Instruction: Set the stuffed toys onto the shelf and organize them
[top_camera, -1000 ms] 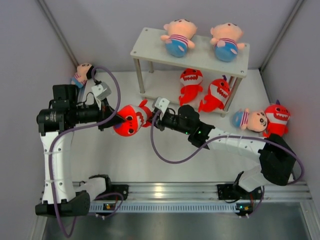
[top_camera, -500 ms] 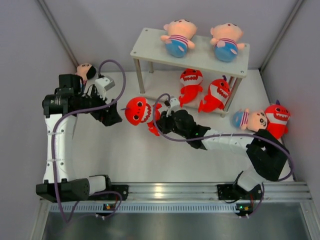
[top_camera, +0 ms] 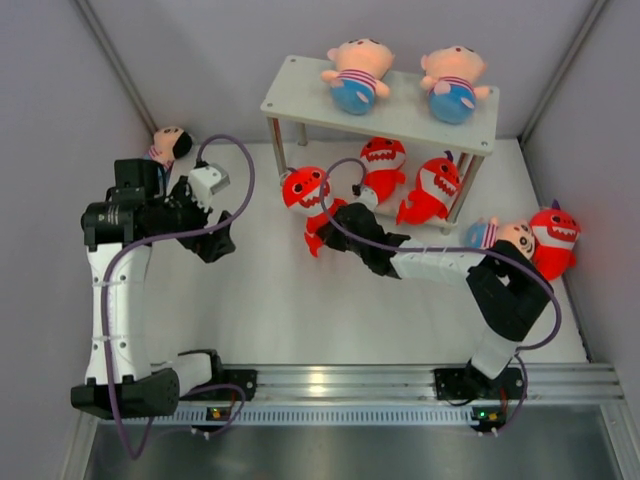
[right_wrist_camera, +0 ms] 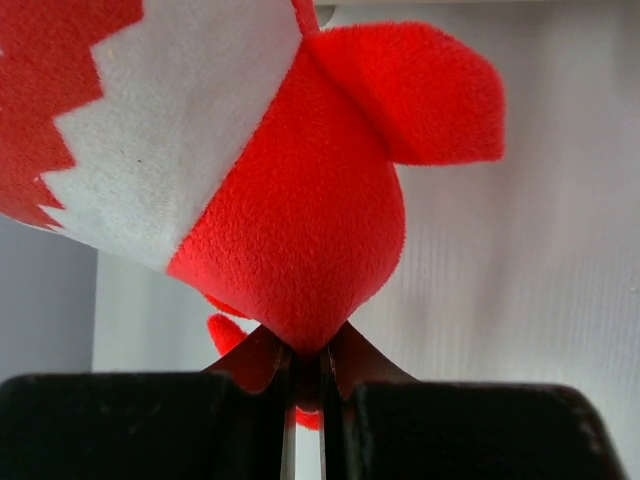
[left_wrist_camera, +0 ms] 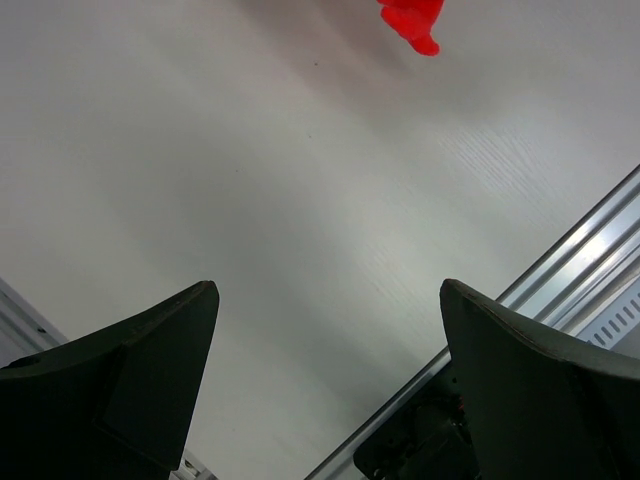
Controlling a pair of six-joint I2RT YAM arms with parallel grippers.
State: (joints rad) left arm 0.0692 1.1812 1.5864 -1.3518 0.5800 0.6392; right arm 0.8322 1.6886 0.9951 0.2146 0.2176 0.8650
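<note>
White table (top_camera: 290,320), faint wood grain. Grey walls (top_camera: 200,50) at its back, L & R sides. Alu rail (top_camera: 330,378) along its near edge w/ light glare.

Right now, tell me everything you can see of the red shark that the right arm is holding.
The red shark is a fuzzy bright red plush with a white zigzag-toothed mouth, dark eyes and stubby fins. Its face points up at the overhead camera, beside the left front leg of the shelf. The right arm's jaws are shut on its lower body, pinching the fabric.
</note>
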